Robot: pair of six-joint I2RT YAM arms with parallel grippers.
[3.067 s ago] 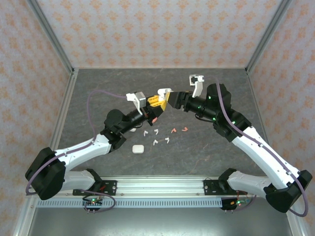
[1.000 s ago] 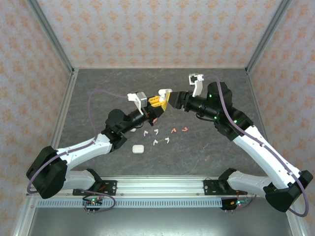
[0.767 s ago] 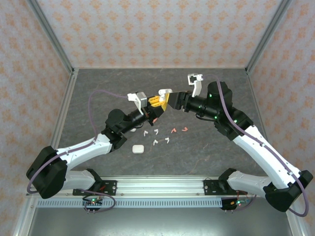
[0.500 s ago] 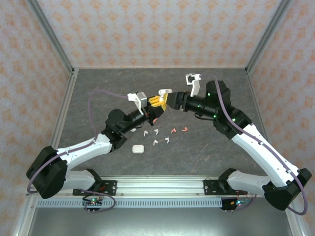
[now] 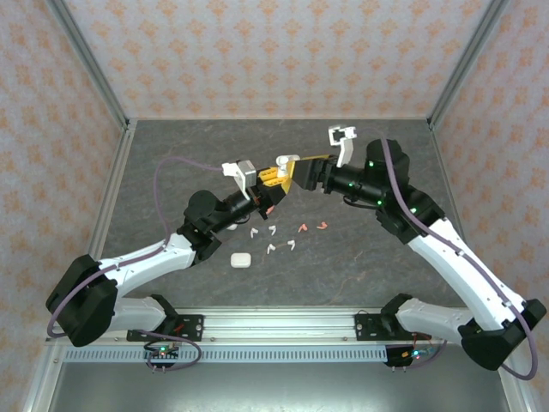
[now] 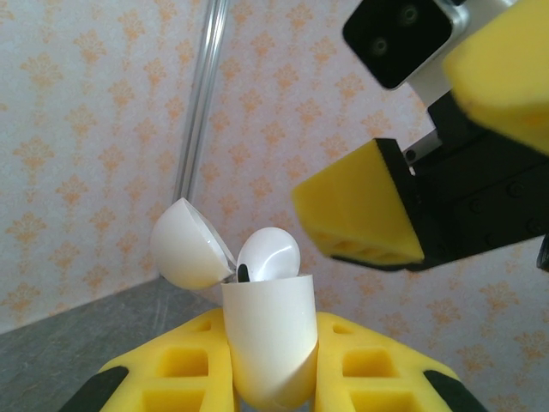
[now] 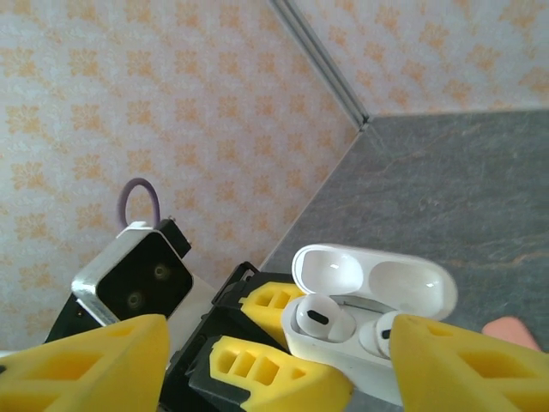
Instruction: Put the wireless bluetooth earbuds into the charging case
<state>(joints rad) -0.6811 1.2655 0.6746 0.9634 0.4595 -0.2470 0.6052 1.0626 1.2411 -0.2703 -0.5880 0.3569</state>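
The case [image 6: 268, 339] is up off the table with its lid flipped back, pinched low on its body by your left gripper [image 6: 270, 378], which is clamped tight on it. Two buds sit in the wells. One bud [image 7: 319, 319] looks properly seated. The other bud [image 7: 383, 333] is half hidden behind a right finger [image 7: 463, 360], so I can't tell if it's fully down.

Your right gripper [image 7: 274, 360] is spread open with nothing in it, fingers on either side of the case mouth and very close.

What I'd worry about:
- If you pull the right arm back at an angle, a finger could clip the lid or drag that hidden bud out of its well.
- Snap the lid shut on a bud that's sitting proud and it'll probably pop out or jam the hinge.
- The grip is low on a smooth, rounded shell, so any bump from the right side could twist the case or squirt it out.

The loose buds [image 5: 273, 230] and the spare case [image 5: 240, 258] lie right below, so anything dropped lands among them.
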